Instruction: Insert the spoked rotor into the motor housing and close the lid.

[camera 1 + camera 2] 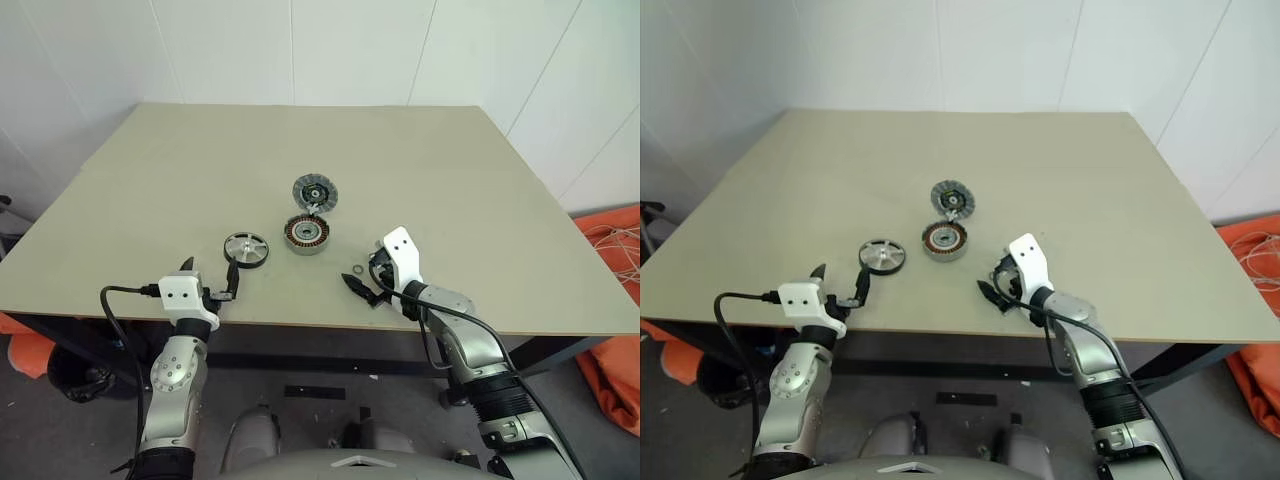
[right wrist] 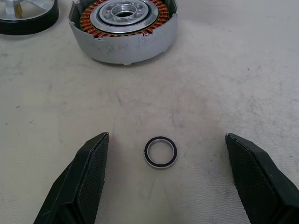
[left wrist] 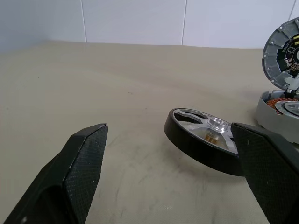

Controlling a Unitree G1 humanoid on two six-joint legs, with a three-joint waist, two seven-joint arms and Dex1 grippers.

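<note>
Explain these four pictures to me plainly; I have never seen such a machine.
This is a two-armed humanoid robot at a beige table. Two pictures come from cameras in its head, looking down over the arms. The other two come from cameras on each wrist, looking along that arm's two black fingers.

On the table lie a small silver spoked rotor with a dark rim, a round grey motor housing with copper windings, its ribbed grey lid standing open at the housing's far edge, and a tiny loose metal ring.

The left gripper is open near the rotor. The right gripper is open with the ring between its fingers. Neither holds anything.
</note>
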